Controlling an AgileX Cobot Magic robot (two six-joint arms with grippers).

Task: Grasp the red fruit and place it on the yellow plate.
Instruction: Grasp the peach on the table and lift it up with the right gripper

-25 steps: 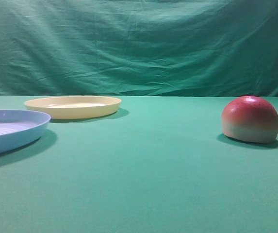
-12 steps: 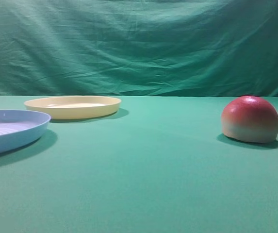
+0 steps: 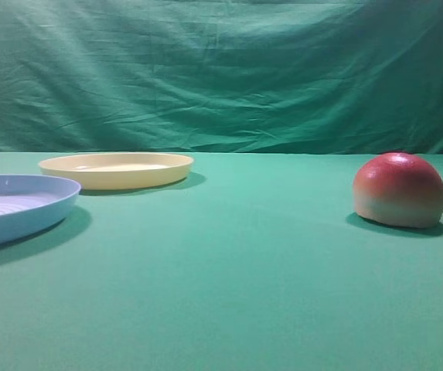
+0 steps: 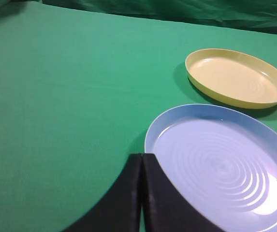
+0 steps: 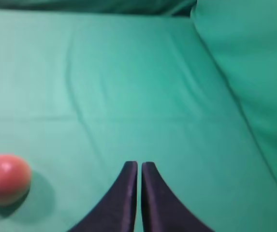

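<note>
The red fruit rests flat side down on the green cloth at the right; in the right wrist view the fruit lies far left of my right gripper, which is shut with nothing in it. The yellow plate sits bare at the back left, and in the left wrist view that plate lies beyond the blue one. My left gripper is shut and holds nothing, its tips over the blue plate's near-left rim. Neither gripper shows in the exterior view.
A light blue ridged plate stands at the left front, also seen as the blue plate under the left wrist. A green cloth backdrop hangs behind the table; the raised cloth wall rises at the right.
</note>
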